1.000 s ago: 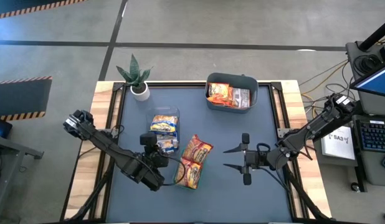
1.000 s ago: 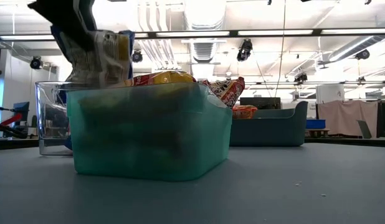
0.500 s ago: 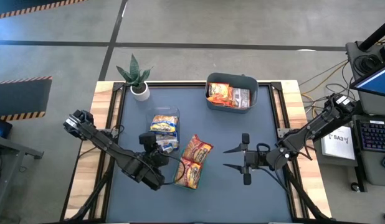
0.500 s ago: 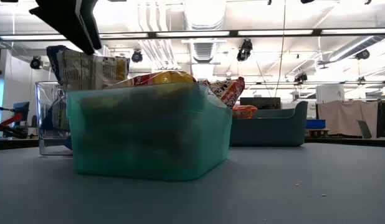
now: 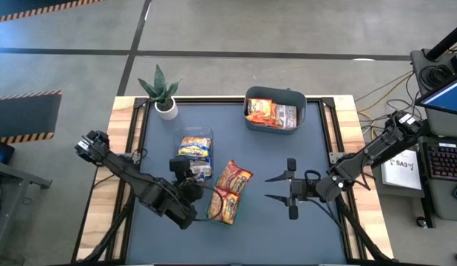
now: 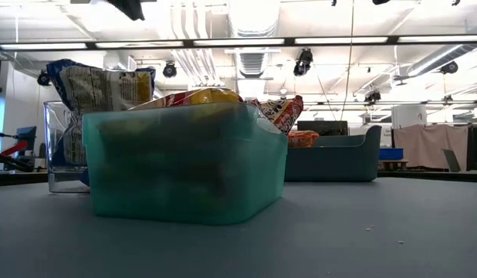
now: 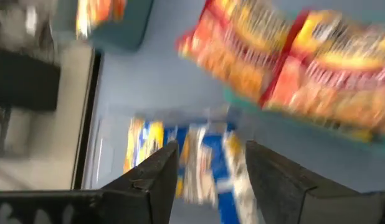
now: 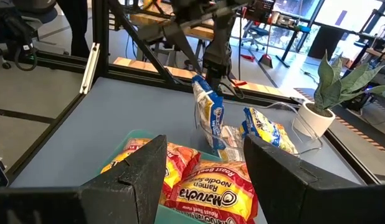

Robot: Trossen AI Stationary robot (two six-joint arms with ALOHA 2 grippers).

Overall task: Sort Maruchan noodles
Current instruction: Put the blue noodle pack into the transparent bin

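Note:
My left gripper [image 5: 190, 171] hangs open above the near end of a clear bin [image 6: 65, 147], touching nothing. Blue-and-yellow Maruchan noodles [image 5: 194, 148] lie in that bin. One such packet [image 8: 208, 115] stands on end in it, right under the left fingers [image 7: 161, 171], and sticks up past the rim [image 6: 99, 85]. Orange-red packets [image 5: 230, 191] are heaped in a green tub [image 6: 184, 162] beside it. My right gripper [image 5: 276, 188] waits open, level, to the right of the green tub with nothing between its fingers.
A grey-blue bin [image 5: 273, 130] at the far middle holds more orange-red packets [image 5: 262, 111]. A potted plant [image 5: 163, 92] stands at the far left corner. Bare blue tabletop [image 5: 302, 155] lies between the bins and the right arm.
My left gripper has opened and let go of the blue-and-yellow packet, then risen, nearly leaving the top of the low view. The packet has dropped a little into the clear bin and now stands there on end.

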